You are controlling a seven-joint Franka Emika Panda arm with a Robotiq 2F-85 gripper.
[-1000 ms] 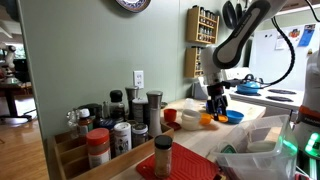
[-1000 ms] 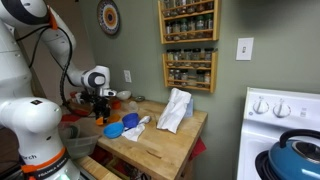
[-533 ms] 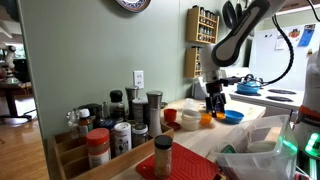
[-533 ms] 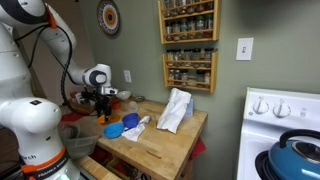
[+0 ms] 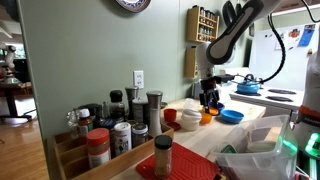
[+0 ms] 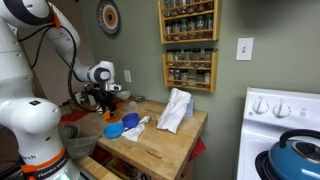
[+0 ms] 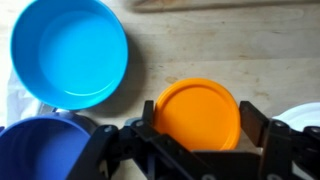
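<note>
My gripper (image 7: 200, 125) is shut on a small orange lid (image 7: 197, 112), one finger on each side of its rim. It holds the lid low over the wooden countertop (image 7: 230, 40). In both exterior views the gripper (image 5: 209, 100) (image 6: 108, 100) hangs over the counter's end with the orange lid (image 5: 207, 118) (image 6: 110, 116) under it. A light blue bowl (image 7: 68, 52) lies beside it on the wood, and a dark blue bowl (image 7: 35, 150) lies close to the left finger. A white dish (image 7: 305, 115) shows at the right edge.
A blue bowl (image 5: 231, 116) and a red dish (image 5: 170, 115) sit on the counter near the gripper. Several spice jars (image 5: 120, 125) stand in front. A white cloth (image 6: 176, 108), wall spice racks (image 6: 188, 45) and a stove with a blue kettle (image 6: 297, 158) are nearby.
The gripper has shifted sideways and risen a little, and the orange lid has gone with it. The blue bowls and the cloth have not moved.
</note>
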